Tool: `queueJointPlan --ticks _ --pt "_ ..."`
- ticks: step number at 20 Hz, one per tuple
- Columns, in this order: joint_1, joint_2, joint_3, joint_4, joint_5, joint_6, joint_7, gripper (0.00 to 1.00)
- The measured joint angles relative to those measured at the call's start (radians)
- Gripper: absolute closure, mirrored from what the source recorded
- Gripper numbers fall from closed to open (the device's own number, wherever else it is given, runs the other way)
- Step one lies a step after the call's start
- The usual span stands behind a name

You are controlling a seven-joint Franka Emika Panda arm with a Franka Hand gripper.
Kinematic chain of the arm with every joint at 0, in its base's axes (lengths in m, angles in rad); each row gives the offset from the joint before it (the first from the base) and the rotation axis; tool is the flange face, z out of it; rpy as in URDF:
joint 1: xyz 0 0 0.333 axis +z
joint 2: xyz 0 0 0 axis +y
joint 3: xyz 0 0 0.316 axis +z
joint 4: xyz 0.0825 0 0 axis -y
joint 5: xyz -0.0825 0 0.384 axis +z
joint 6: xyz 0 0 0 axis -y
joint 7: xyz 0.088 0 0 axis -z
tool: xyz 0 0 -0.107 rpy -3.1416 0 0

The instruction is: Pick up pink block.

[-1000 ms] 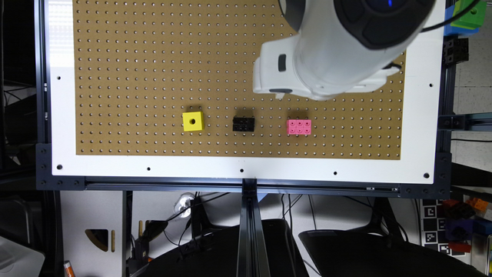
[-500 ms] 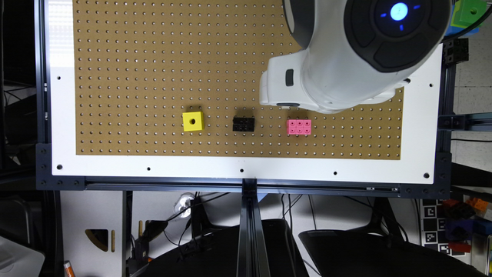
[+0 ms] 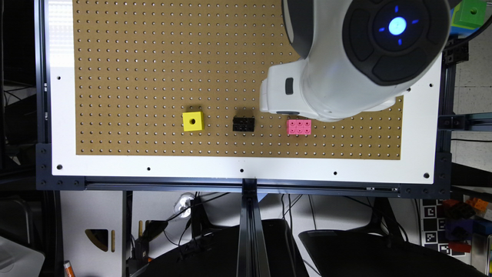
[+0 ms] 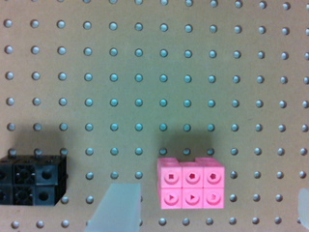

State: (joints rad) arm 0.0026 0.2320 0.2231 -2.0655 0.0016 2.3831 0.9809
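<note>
The pink block [image 3: 299, 126] lies flat on the brown pegboard [image 3: 153, 57], studs up, at the exterior view's right of a row of three pieces. In the wrist view the pink block [image 4: 191, 188] sits between my two pale fingers, one fingertip [image 4: 117, 209] on the black brick's side and the other at the picture's edge. My gripper [image 4: 210, 210] is open and holds nothing. In the exterior view the white gripper [image 3: 286, 109] hangs just behind and above the block, touching nothing.
A black studded brick [image 3: 243, 124] [image 4: 30, 180] lies close beside the pink block, and a yellow cube with a hole [image 3: 193, 121] sits further toward the exterior view's left. A white border [image 3: 246, 165] frames the board. A green block [image 3: 471, 13] sits off the board.
The arm has moved toward the near edge of the board, bringing the white gripper closer to the pink block. The three pieces have not moved.
</note>
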Motion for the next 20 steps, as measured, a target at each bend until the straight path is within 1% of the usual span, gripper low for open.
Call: queueJointPlan --ticks 4,9,11,13,15,18,20 --pt "-0.002 0.003 -0.008 0.003 -0.0058 -0.001 0.0 0.0" --pt "-0.002 0.007 -0.01 0.003 -0.0077 -0.003 0.0 0.0" --pt "-0.002 0.03 -0.011 0.002 -0.0103 0.004 0.0 0.0" --pt "-0.002 0.084 -0.013 0.003 -0.0181 0.045 0.0 0.0" --pt "-0.003 0.12 -0.014 0.009 -0.0241 0.071 0.0 0.0" --pt "-0.002 0.134 -0.015 0.019 -0.0262 0.074 0.0 0.0" --pt "-0.002 0.151 -0.016 0.018 -0.0279 0.081 0.0 0.0"
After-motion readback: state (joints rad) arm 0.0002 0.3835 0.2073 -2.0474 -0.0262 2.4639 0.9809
